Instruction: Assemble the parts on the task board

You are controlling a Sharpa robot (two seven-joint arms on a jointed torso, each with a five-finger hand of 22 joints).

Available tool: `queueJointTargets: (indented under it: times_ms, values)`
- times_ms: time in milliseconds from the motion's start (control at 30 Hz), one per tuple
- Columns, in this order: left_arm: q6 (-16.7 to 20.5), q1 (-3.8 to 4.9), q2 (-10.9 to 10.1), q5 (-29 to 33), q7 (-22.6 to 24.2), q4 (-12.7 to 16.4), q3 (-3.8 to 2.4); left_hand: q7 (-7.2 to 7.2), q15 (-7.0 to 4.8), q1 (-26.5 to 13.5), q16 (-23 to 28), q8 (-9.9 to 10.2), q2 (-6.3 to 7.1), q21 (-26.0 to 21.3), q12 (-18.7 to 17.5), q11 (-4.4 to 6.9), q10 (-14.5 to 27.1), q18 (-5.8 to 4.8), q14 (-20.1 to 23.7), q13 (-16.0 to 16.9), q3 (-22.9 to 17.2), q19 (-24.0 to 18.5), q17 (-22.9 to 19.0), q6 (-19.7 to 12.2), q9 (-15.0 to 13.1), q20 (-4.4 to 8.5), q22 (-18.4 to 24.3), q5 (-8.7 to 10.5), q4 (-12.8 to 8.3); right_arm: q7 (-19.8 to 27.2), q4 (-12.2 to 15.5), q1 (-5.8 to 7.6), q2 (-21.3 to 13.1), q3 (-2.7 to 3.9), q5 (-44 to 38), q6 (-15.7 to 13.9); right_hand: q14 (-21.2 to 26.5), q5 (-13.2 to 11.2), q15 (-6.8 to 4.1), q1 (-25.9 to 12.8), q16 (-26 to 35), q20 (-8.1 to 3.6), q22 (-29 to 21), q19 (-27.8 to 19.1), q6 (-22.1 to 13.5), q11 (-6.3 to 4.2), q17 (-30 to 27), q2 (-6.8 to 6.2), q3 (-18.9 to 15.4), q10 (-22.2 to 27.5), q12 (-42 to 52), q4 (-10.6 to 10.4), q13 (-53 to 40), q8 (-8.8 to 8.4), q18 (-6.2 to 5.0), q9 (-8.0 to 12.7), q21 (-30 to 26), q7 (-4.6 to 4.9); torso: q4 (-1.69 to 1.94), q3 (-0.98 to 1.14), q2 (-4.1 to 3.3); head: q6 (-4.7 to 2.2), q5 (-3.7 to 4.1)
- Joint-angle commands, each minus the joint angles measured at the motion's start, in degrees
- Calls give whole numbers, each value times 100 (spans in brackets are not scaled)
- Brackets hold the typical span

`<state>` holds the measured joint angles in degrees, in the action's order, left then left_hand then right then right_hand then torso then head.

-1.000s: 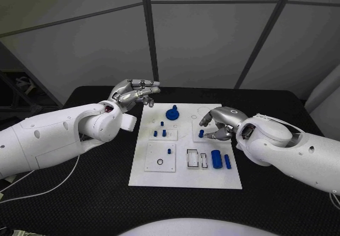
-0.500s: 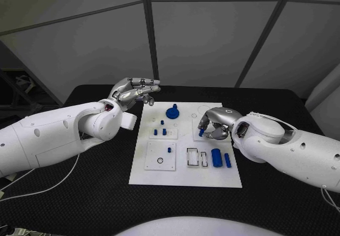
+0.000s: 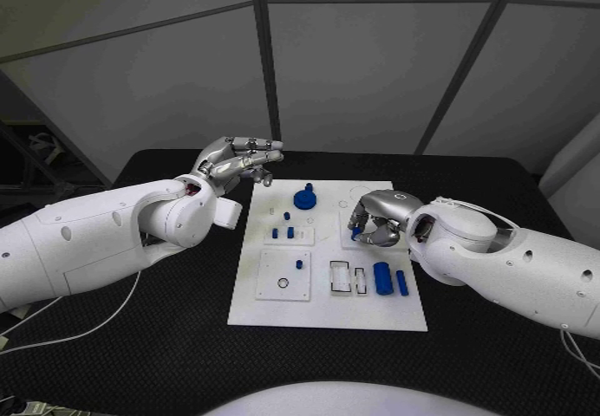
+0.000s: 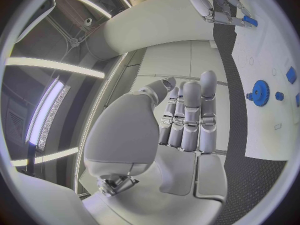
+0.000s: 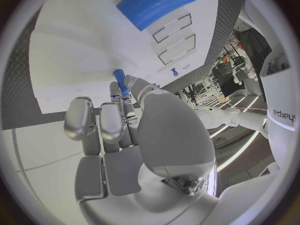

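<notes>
Risk: the small blue peg, pinched only at the fingertips of the right hand, may tilt or slip as it is lowered, then jam or drop onto the task board. The right hand is curled narrow around the peg, over the board's right middle. Left hand hovers off the board's far left corner, fingers loosely bent together, holding nothing
</notes>
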<state>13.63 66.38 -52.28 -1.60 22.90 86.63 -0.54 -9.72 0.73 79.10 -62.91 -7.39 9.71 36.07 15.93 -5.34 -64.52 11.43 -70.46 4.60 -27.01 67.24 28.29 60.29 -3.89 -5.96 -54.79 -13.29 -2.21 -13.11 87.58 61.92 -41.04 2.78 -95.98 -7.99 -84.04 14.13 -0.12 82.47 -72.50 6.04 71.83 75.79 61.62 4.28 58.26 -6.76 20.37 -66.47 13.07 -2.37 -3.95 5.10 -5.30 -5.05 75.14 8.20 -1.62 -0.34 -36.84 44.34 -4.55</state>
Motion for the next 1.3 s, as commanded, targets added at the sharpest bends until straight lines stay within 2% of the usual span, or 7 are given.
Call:
queueJointTargets:
  times_ms: [33,200,333,467,833,1033,1300]
  values:
    - [-56,9,1,8,20,7,-5,-3,-9,-15,34,-10,-57,-35,20,-11,47,-97,35,4,43,-8,-6,-48,9,-18,8,30,-1,-63,-25,7,31,-2,-92,136,-124,-39,-33,-28,-32,-17,11,45,54,-15,14,36,46,-50,-38,-6,-7,29,47,-10,23,-5,1,-1,-3,14,12]
    - [-47,9,2,8,16,9,-5,-4,-9,-13,35,-11,-68,-37,29,-11,49,-96,35,4,45,-4,-10,-52,9,-19,9,29,-2,-103,-32,5,48,-4,-170,108,-124,-48,-55,7,-62,-35,71,83,189,-44,40,60,94,-155,-49,1,-22,78,61,-34,75,-29,2,0,0,15,12]
    - [-34,9,-1,8,13,6,-5,-4,-9,-13,35,-11,-68,-37,29,-11,49,-96,35,4,45,-4,-10,-52,9,-19,9,29,-2,-69,17,4,28,-5,-208,-146,-131,-171,-89,118,-109,-66,202,175,326,-80,91,138,204,-297,-50,60,-53,130,92,-61,186,-55,-1,-1,3,18,6]
    - [-32,9,-2,8,12,5,-5,-4,-9,-6,33,-12,-77,-37,33,-11,50,-95,34,5,43,-2,-6,-51,8,-19,10,27,-4,-30,110,2,-20,-5,-226,-443,-133,-132,-99,156,-136,-83,263,212,375,-90,114,150,278,-360,-82,99,-73,138,106,-72,239,-60,1,2,1,17,-1]
    - [-34,9,5,8,10,-26,-5,-4,-9,-6,33,-12,-77,-37,33,-11,50,-95,34,5,43,-2,-6,-51,8,-19,10,27,-4,63,660,2,-300,1,-239,-1197,-131,-50,-98,182,-155,-88,298,226,383,-87,131,123,345,-383,-128,145,-85,125,114,-75,270,-51,-2,-1,11,-5,-7]
    - [-36,8,25,8,-9,-37,-5,-5,-9,-6,33,-12,-77,-37,33,-11,50,-95,34,5,43,-2,-6,-51,8,-19,10,27,-4,193,974,2,-277,2,-40,-1216,-133,-46,-97,181,-165,-88,314,237,388,-86,144,115,351,-390,-133,150,-87,125,118,-76,284,-49,4,-5,1,-5,-25]
    - [-43,9,59,8,-29,-61,-4,-6,-10,0,36,-14,-87,-38,38,-11,52,-95,36,5,41,0,-14,-51,7,-19,11,26,-6,503,1115,-48,81,-2,236,-1019,-132,-47,-96,169,-165,-87,312,233,389,-82,141,106,351,-393,-141,148,-89,123,117,-77,283,-44,5,-9,1,26,-94]
